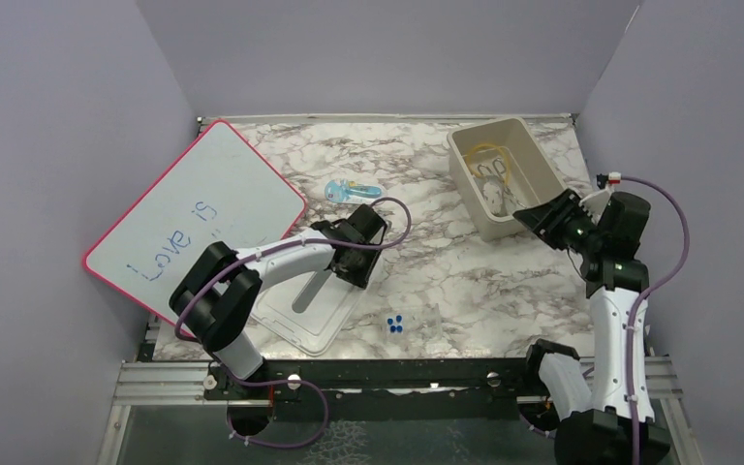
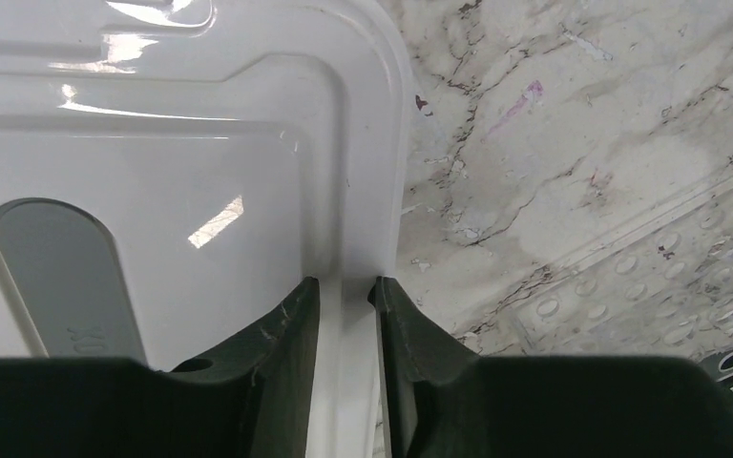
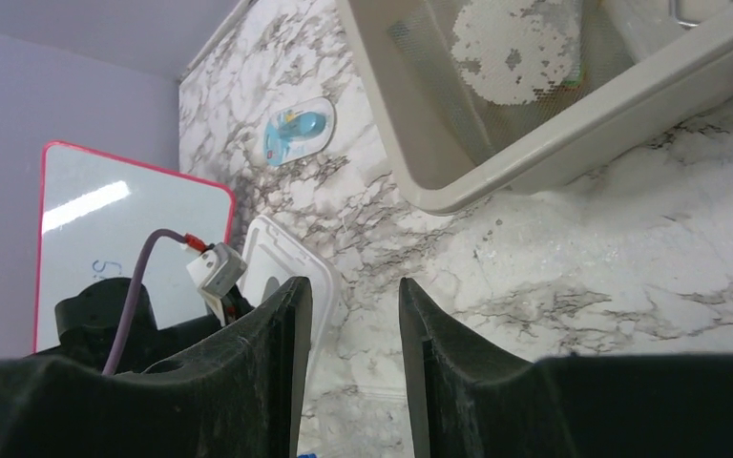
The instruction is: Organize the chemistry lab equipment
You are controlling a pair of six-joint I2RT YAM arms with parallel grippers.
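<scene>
A beige bin (image 1: 467, 189) stands at the back right and holds a coil of amber tubing (image 1: 489, 155) and small clear pieces (image 1: 492, 197). I cannot make out the forceps or the green stick. My right gripper (image 1: 533, 218) hovers open and empty at the bin's near end; in the right wrist view (image 3: 355, 286) the bin's wall (image 3: 573, 124) is just ahead. My left gripper (image 1: 354, 266) is partly open at the rim of a white plastic lid (image 1: 305, 305) lying flat on the table. In the left wrist view (image 2: 346, 286) the lid's edge (image 2: 363, 143) runs between the fingers.
A pink-framed whiteboard (image 1: 194, 218) leans at the left. A light blue packaged item (image 1: 352, 190) lies on the marble behind the left gripper. Small blue pieces (image 1: 395, 324) lie near the front edge. Purple walls enclose three sides.
</scene>
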